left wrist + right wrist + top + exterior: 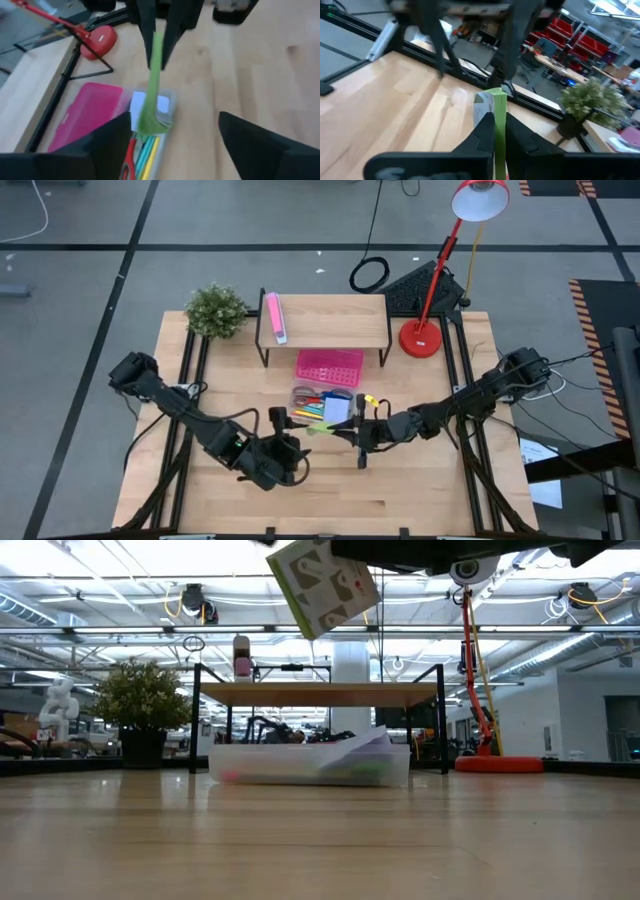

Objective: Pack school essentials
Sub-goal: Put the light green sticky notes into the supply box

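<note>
Take the clear box (322, 402) at mid-table as your landmark; it sits just in front of the pink tray (329, 366), which in turn lies in front of the small wooden shelf (325, 320).

Far to the box's left and behind it, you have the potted plant (215, 310) at the table's back corner. Nearer you and left of the box sits your left gripper (290, 460), low over bare wood; its two fingers (260, 145) stand wide apart with the end of the lime-green note pad between them.

In the box itself you can see red-handled scissors (310, 392), a pale-blue note pad (336, 410) and a few pens (147, 152) lying along it. From table height the box (310, 765) shows as a shallow clear tub with coloured things inside.

Just right of the box is your right gripper (362, 433). Its fingers (485, 132) are closed tight on the thin edge of the lime-green note pad (496, 125), which is held up off the table, over the box's near right corner; the low camera shows it tilted in the air (322, 585).

Well to the box's right and behind it stands the red desk lamp (422, 338).
</note>
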Controlling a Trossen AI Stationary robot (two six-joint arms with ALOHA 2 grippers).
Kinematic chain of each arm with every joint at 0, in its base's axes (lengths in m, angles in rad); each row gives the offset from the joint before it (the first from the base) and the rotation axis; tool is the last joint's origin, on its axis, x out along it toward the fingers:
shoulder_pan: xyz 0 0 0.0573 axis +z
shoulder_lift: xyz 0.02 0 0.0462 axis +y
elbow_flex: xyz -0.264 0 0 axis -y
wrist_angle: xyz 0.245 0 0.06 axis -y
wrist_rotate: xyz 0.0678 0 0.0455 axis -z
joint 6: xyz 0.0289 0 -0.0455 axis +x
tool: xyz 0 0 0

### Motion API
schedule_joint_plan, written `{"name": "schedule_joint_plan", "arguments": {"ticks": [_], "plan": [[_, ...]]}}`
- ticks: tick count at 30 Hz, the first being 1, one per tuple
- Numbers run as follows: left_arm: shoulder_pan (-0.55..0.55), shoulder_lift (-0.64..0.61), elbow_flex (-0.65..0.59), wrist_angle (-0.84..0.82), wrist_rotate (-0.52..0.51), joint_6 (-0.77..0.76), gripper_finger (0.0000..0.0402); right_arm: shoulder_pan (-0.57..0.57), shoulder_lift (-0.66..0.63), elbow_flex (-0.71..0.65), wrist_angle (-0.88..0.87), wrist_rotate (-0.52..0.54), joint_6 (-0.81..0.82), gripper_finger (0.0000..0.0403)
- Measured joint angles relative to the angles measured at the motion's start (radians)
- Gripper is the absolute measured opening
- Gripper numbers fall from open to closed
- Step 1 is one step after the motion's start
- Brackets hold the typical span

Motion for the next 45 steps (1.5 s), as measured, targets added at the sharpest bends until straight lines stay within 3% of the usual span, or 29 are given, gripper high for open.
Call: {"name": "schedule_joint_plan", "arguments": {"ticks": [5, 9, 25, 28, 31, 34, 39, 45], "plan": [[0.013, 0.071, -0.001, 0.062, -0.125, 0.011, 0.0326, 0.0, 0.0, 0.0, 0.009, 0.009, 0.005, 0.0008], [0.035, 0.097, -0.001, 0.103, -0.132, 0.026, 0.0308, 0.0, 0.0, 0.0, 0.008, 0.009, 0.015, 0.0009], [0.044, 0.1, -0.001, 0.017, -0.128, -0.028, 0.0033, 0.0, 0.0, 0.0, 0.021, 0.012, 0.016, 0.001], [0.038, 0.1, -0.001, 0.017, -0.128, 0.01, 0.0012, 0.0, 0.0, 0.0, 0.02, 0.01, 0.016, 0.001], [0.039, 0.1, -0.001, 0.017, -0.128, 0.031, 0.0024, 0.0, 0.0, 0.0, 0.019, 0.008, 0.016, 0.0014], [0.038, 0.1, -0.001, 0.013, -0.128, 0.063, 0.0031, 0.002, 0.0, 0.0, 0.018, 0.009, 0.016, 0.0034], [0.039, 0.1, -0.001, -0.027, -0.122, 0.135, 0.0012, 0.022, 0.0, 0.0, 0.018, 0.021, 0.02, 0.0108], [0.065, 0.079, -0.001, -0.129, -0.123, 0.204, 0.0022, 0.08, -0.03, 0.0, -0.066, 0.155, 0.067, 0.0195]]}}
